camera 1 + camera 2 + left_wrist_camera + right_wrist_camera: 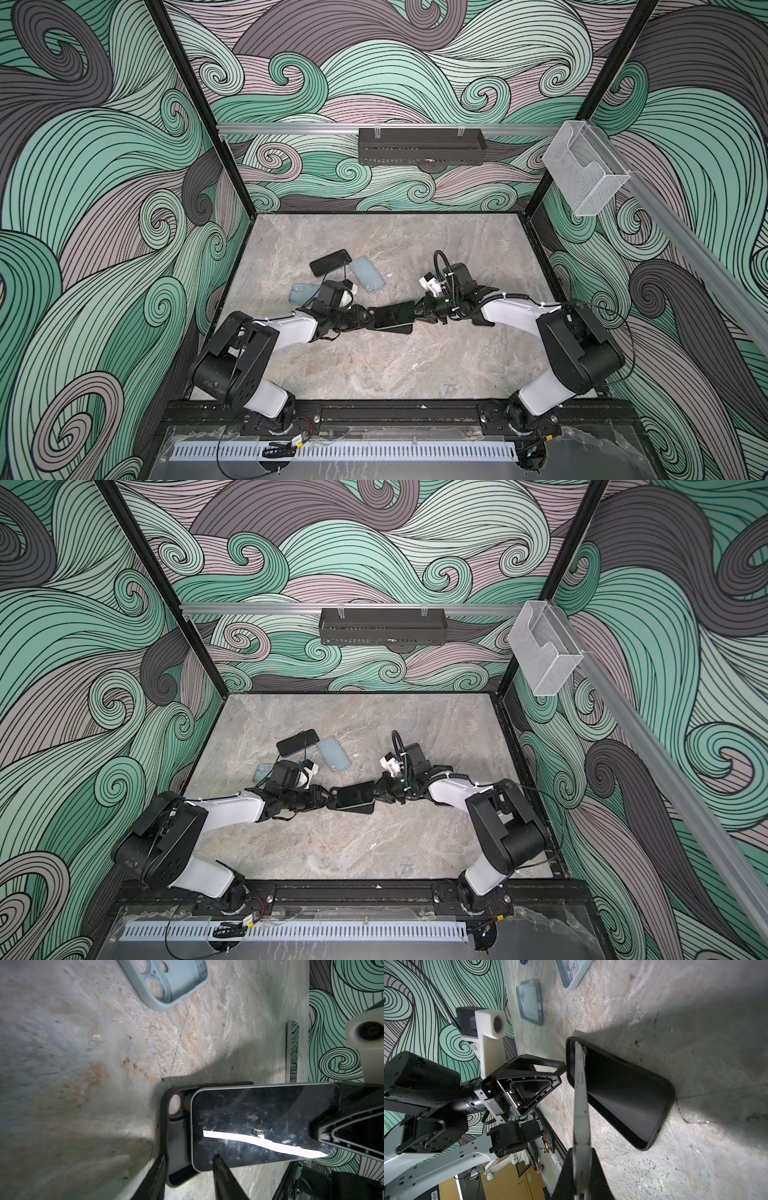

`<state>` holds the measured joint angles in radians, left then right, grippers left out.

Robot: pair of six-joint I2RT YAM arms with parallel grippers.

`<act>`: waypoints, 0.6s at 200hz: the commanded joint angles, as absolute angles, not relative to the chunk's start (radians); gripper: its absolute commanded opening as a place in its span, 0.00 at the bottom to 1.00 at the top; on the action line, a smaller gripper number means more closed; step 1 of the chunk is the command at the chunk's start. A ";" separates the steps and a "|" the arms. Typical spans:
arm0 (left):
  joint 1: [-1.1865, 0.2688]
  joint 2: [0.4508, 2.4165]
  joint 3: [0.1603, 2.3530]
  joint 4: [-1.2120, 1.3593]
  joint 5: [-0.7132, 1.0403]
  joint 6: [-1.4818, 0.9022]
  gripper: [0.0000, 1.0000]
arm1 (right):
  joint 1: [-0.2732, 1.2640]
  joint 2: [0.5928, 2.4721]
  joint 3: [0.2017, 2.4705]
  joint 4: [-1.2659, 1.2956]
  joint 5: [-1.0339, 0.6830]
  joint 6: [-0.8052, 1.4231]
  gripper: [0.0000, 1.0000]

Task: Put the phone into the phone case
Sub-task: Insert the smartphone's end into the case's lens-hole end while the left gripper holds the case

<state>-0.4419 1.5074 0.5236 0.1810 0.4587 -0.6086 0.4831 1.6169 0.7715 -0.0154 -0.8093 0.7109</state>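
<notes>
right gripper (417,311) clamped on the phone (264,1124) at its far end, holding it tilted so the camera end noses into the black case (623,1093) flat on the table (374,374); left gripper (369,321) jaws straddle that case end, presumably bracing it, can't tell if they bite. No readable branding

The left arm (289,329) and right arm (512,315) pair glossy white link shells with black joint housings and black cables (509,296). The left gripper (562,1071) has black triangular framed fingers (529,1086), silver screws (519,1102) and a blocky white camera mount (489,1022)
</notes>
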 commanded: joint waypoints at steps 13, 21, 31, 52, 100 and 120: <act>-0.451 1.539 0.555 0.184 0.431 -0.589 0.38 | 0.485 1.641 0.785 0.000 -0.832 0.721 0.00; -0.451 1.544 0.555 0.188 0.432 -0.588 0.38 | 0.485 1.645 0.785 0.001 -0.834 0.722 0.00; -0.452 1.549 0.557 0.193 0.436 -0.586 0.38 | 0.487 1.651 0.785 0.003 -0.835 0.722 0.00; -0.454 1.554 0.558 0.207 0.446 -0.584 0.38 | 0.488 1.665 0.785 0.011 -0.839 0.721 0.00; -0.456 1.554 0.574 0.207 0.462 -0.574 0.39 | 0.497 1.703 0.788 0.039 -0.856 0.725 0.00; -0.456 1.560 0.583 0.201 0.462 -0.569 0.41 | 0.501 1.727 0.793 0.050 -0.867 0.726 0.00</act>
